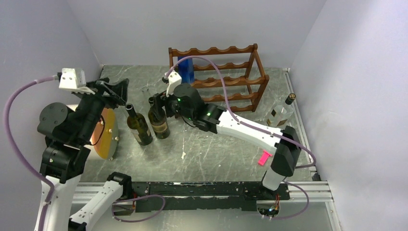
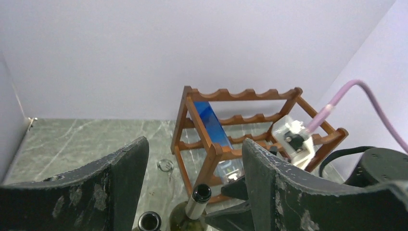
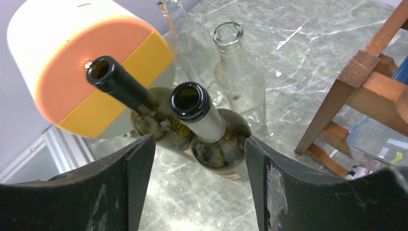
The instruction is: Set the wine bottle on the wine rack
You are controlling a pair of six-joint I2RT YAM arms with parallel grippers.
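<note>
Top external view: the rack (image 1: pixel 219 77) stands at the back of the table (image 1: pixel 216 159), close to the rear wall, and a blue bottle (image 1: pixel 186 69) lies in its left end. The other scallops along the rails hold nothing. The wine bottle (image 1: pixel 159 120) stands upright on the table just left of the rack's front corner. A dark bottle (image 1: pixel 139 126) stands just beside it, and a drum (image 1: pixel 103 132) with an orange face lies farther left. The right gripper (image 1: pixel 159 102) reaches in from the right, level with the wine bottle's neck. The left gripper (image 1: pixel 118 91) hangs above and left of the two bottles. A square bottle (image 1: pixel 281 113) stands by the table's right edge, and a pink tag (image 1: pixel 264 158) lies near the right arm's base. Bare marble shows between the bottles and the near rail.

Left wrist view: the left gripper (image 2: pixel 195 144) is spread wide and holds nothing. Between its fingers (image 2: pixel 110 183) show the rack (image 2: pixel 240 94), the blue bottle (image 2: pixel 214 127) and, low down, the mouths of the wine bottle (image 2: pixel 199 195) and the dark bottle (image 2: pixel 150 221). A clear bottle's mouth (image 2: pixel 165 165) shows just left of the rack. Left of that the table runs bare to the wall.

Right wrist view: the right gripper (image 3: pixel 198 142) is parted. The wine bottle (image 3: pixel 211 130) stands between its fingers (image 3: pixel 130 183) with a gap on each side, ungrasped. The dark bottle (image 3: pixel 120 84) leans close on the left before the drum (image 3: pixel 91 62). A clear bottle (image 3: pixel 238 77) stands just behind, and a rack leg (image 3: pixel 346 91) rises at right.
</note>
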